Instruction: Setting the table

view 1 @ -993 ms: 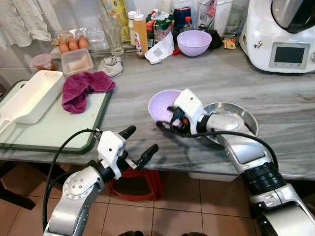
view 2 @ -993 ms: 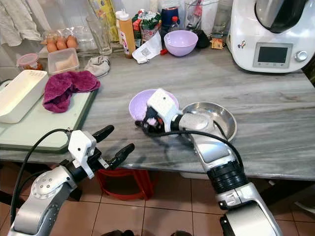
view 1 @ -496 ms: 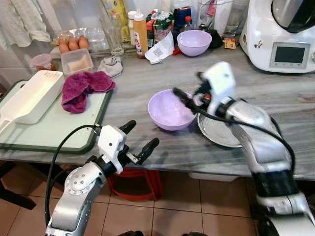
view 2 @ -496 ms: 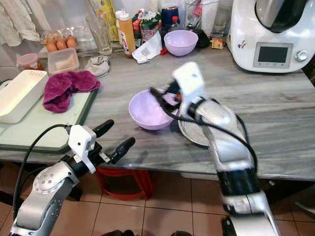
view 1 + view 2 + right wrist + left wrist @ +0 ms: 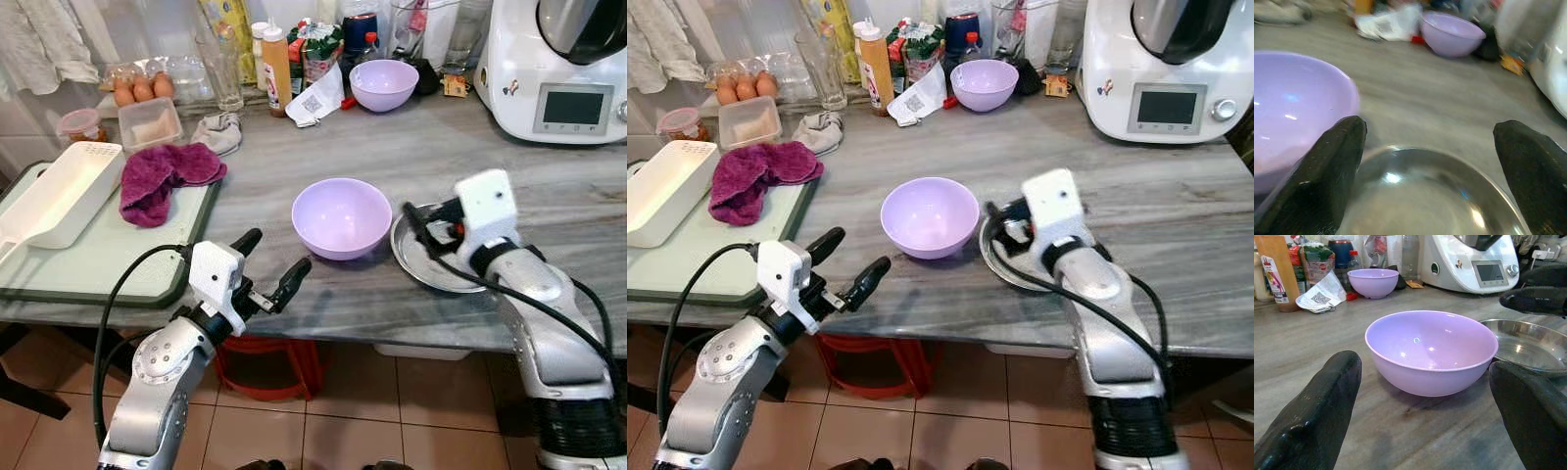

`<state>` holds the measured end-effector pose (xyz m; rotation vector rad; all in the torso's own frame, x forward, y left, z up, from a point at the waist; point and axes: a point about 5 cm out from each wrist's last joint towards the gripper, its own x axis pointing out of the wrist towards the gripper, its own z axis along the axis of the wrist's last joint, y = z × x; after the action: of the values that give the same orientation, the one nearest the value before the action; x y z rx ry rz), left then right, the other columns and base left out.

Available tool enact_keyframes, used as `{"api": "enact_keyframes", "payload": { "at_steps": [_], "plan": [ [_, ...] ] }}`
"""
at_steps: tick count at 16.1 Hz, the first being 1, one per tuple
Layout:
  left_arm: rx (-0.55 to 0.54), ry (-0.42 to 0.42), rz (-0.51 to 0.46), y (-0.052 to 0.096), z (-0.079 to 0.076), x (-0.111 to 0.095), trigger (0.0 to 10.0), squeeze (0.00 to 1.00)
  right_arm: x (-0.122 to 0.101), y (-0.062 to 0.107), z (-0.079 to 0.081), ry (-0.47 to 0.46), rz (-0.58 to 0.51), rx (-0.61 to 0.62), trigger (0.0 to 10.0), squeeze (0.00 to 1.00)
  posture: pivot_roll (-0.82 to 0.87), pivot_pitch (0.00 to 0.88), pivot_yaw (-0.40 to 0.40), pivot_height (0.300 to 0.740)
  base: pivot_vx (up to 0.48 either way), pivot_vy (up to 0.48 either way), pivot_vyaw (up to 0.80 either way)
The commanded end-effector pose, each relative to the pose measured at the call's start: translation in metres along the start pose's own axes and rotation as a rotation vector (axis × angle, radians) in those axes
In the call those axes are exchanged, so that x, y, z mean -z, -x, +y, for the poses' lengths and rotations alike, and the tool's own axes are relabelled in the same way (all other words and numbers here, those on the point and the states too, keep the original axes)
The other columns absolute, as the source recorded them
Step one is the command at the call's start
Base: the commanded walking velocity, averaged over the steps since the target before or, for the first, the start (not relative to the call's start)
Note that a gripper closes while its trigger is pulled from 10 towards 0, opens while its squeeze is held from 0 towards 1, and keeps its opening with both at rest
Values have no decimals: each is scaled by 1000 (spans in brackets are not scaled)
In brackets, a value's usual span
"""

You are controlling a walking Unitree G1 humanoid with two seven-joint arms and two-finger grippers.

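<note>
My left end effector [image 5: 266, 267] hovers at the table [image 5: 549, 196] edge, fingers spread and empty, facing the lavender bowl [image 5: 342, 216]. A second ago my right end effector [image 5: 423, 221] gripped that bowl's rim; it has since let go and drawn back over the steel plate [image 5: 1004, 262], fingers apart, apparently empty. The bowl stands free.

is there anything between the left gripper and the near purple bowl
Nothing visible. The left gripper hangs open off the counter's front edge, and in its wrist view the purple bowl sits straight ahead between the two fingers, with bare counter in between. The steel plate lies beside the bowl, toward the right gripper.
</note>
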<state>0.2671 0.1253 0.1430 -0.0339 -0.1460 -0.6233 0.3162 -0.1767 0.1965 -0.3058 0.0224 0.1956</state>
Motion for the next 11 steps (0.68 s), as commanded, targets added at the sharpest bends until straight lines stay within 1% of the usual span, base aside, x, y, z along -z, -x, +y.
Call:
{"api": "enact_keyframes", "payload": {
  "at_steps": [1,4,5,6,8,10,11],
  "plan": [
    [-14,-3,2,0,2,0,10000,0,6,4,-6,-14,36,44,10000,1000,-189,131,54,740,0,0,0],
    [-28,7,-2,1,4,0,10000,0,22,3,-13,-36,138,65,10000,1000,-186,131,49,740,0,0,0],
    [-27,7,-4,1,4,-1,10000,0,26,3,-15,-30,159,64,10000,1000,-183,131,46,740,0,0,0],
    [-26,5,-4,2,4,-1,10000,0,33,3,-14,-45,201,52,10000,1000,-182,131,45,740,0,0,0],
    [-30,2,-3,3,5,-1,10000,0,43,5,-11,-76,264,38,10000,949,-176,130,42,740,0,0,0],
    [-36,1,-2,4,5,-1,10000,0,49,6,-6,-104,297,6,10000,863,-175,129,39,740,0,0,0],
    [-38,2,-2,4,5,-1,10000,0,50,6,-5,-115,306,1,10000,839,-174,131,38,740,0,0,0]
  ]
}}
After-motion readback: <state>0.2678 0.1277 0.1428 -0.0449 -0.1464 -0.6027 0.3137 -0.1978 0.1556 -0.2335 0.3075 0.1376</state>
